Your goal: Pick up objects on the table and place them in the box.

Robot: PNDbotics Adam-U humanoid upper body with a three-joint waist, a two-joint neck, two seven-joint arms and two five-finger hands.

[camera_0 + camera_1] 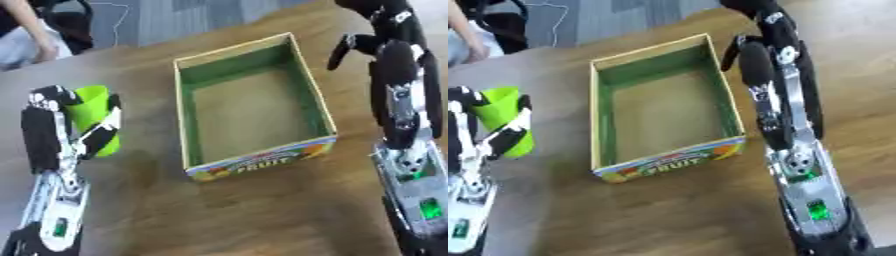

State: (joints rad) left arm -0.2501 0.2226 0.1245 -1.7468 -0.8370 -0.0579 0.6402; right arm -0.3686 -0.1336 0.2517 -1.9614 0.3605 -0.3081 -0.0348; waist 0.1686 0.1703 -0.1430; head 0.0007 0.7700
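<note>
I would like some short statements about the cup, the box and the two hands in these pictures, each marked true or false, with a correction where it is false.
1. The left hand has its fingers curled round the green cup. True.
2. The green cup lies inside the box. False: it is outside the box, on the box's left side, in the left hand.
3. The box holds nothing that can be seen. True.
4. The right hand holds a second cup. False: it holds nothing and is to the right of the box.
5. The box lies on its side. False: it sits with its opening upward on the wooden table.
</note>
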